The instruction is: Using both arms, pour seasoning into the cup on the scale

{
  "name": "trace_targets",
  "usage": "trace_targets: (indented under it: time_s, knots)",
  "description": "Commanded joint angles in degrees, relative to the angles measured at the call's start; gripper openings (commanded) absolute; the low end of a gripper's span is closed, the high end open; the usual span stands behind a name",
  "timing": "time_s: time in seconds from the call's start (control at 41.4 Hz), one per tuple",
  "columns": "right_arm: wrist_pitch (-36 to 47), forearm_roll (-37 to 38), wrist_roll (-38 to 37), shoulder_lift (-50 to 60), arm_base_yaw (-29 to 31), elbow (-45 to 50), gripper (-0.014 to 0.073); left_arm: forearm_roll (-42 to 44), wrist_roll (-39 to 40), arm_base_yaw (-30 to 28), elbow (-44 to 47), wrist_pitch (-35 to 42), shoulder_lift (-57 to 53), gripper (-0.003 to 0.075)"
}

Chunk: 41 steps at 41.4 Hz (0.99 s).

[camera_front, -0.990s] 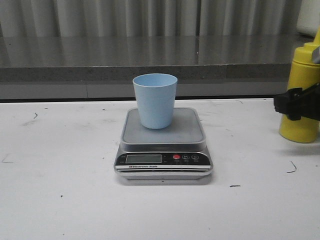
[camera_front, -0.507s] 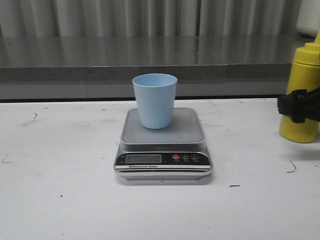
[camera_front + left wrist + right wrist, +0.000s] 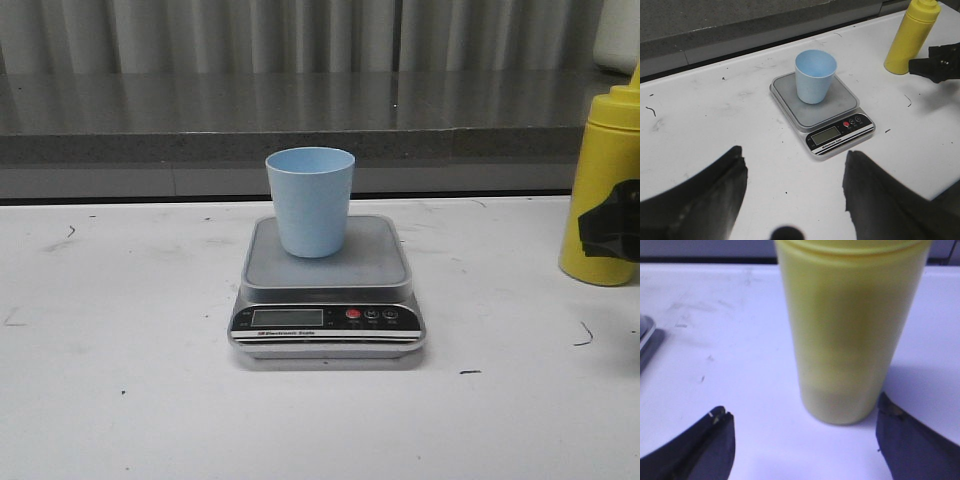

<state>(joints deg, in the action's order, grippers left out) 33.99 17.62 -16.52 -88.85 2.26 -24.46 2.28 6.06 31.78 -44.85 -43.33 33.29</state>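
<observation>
Over the last second I see the right end effector (image 3: 612, 232) has drawn back toward the right edge of the front view; a second ago its black fingers reached across the front of the bottle, now only a dark piece shows at the frame edge in front of the bottle's lower half. The tall opaque yellow plastic squeeze bottle (image 3: 602, 180) has not moved: it stands upright on the white surface (image 3: 120, 380) at the far right, well apart from the scale.

From the right wrist camera I have the yellow bottle (image 3: 850, 335) filling the view, upright, its base on the surface. The two black fingers (image 3: 695, 445) sit spread wide, one to each side of the bottle's base, neither touching it. So the right end effector is apart, with the bottle standing in line between its fingers but just beyond their tips.

The small pale blue plastic tumbler (image 3: 310, 200) stands upright on the steel platform of the flat silver digital kitchen scale (image 3: 327, 290), toward the back of the platform. The scale lies in the middle of the surface, its black panel facing me.

The left end effector (image 3: 792, 192) hovers above the near part of the surface, fingers spread apart and holding nothing; from its wrist camera the scale (image 3: 822, 107) and tumbler (image 3: 815, 76) lie well ahead of it, and the bottle (image 3: 912, 35) farther off.
</observation>
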Motion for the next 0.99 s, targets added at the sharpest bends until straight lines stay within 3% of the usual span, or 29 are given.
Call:
trace_targets:
  time_s: [0.0, 0.121, 0.241, 0.314, 0.459, 0.531, 0.604, 0.966]
  knots:
    - [-11.5, 4.2, -6.1, 8.6, -1.7, -2.6, 0.0596, -0.2, -0.1, 0.3, -1.4, 4.1, 0.1, 0.0421]
    - [-32.0, 7.6, -12.6, 17.3, -4.4, -5.9, 0.0596, -0.2, -0.1, 0.3, -1.4, 4.1, 0.1, 0.0421]
    - [-49.1, 7.3, -11.9, 24.8, -8.4, -10.7, 0.0596, -0.2, -0.1, 0.3, -1.4, 4.1, 0.1, 0.0421]
    - [-59.7, 4.8, -8.4, 28.5, -11.4, -14.4, 0.0594, -0.2, -0.1, 0.3, -1.4, 4.1, 0.1, 0.0421]
    - [-77.7, -9.5, 10.0, 34.0, -13.9, -22.1, 0.0594, -0.2, -0.1, 0.3, -1.4, 4.1, 0.1, 0.0421]
    - [-80.7, -16.3, 16.5, 37.6, -13.5, -23.7, 0.0594, -0.2, -0.1, 0.3, -1.4, 4.1, 0.1, 0.0421]
    - [-81.0, -19.8, 17.3, 42.4, -13.4, -23.7, 0.0594, -0.2, -0.1, 0.3, -1.4, 4.1, 0.1, 0.0421]
    - [-88.0, -19.5, 17.1, 62.6, -13.4, -23.7, 0.0594, -0.2, -0.1, 0.3, -1.4, 4.1, 0.1, 0.0421]
